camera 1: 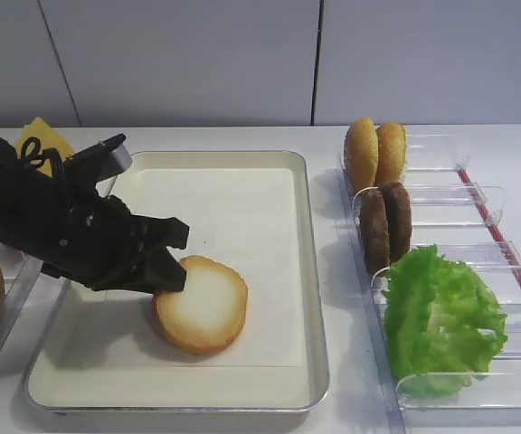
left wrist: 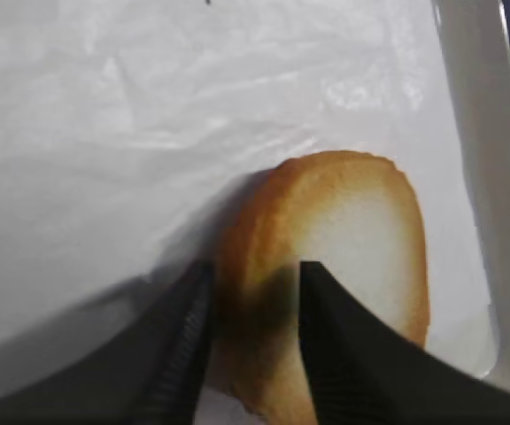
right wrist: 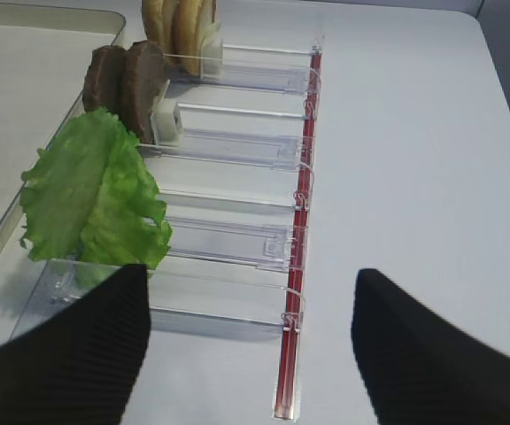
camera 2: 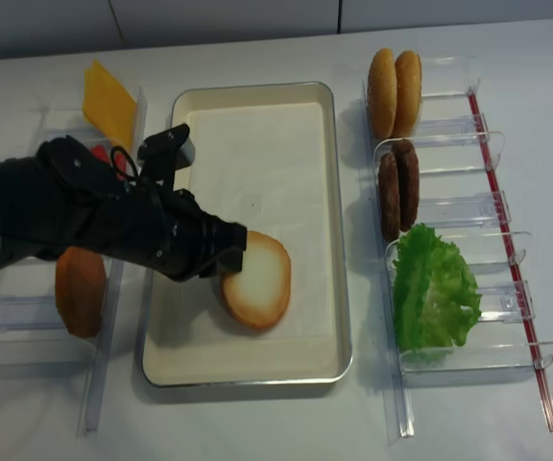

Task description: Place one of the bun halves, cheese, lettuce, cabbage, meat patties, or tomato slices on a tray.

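- Your left gripper (camera 1: pixel 172 258) sits low over the tray (camera 1: pixel 310 271), with a finger on either side of the bun half's (camera 1: pixel 202 303) near edge. The left wrist view shows both fingers (left wrist: pixel 339 336) close against the crust, but you cannot tell whether they press it or stand just clear.
- Your right gripper (right wrist: pixel 251 341) has its jaws wide apart and nothing between them, above the bare table (right wrist: pixel 414 159) beside the clear racks (right wrist: pixel 237 146).
- In the first exterior high view, the bun half lies on the white paper liner (camera 1: pixel 233 217) at about 6 o'clock from the tray's middle, pale cut face up and toasted rim around it. Its left edge looks slightly raised where the fingers meet it.
- The lettuce (camera 1: pixel 441 316) stands in the racks at 3 o'clock from the bun half, outside the tray.
- The meat patties (camera 1: pixel 385 224) stand on edge, touching each other, one rack beyond the lettuce.
- Two golden buns (camera 1: pixel 375 152) stand on edge in the farthest rack, at 1 o'clock from the tray.
- The cheese (camera 2: pixel 108 101) leans in a rack at 10 o'clock from the tray, partly behind your left arm (camera 2: pixel 75 216).
- A brown bun piece (camera 2: pixel 80 291) rests in the left racks, at 9 o'clock from the bun half.
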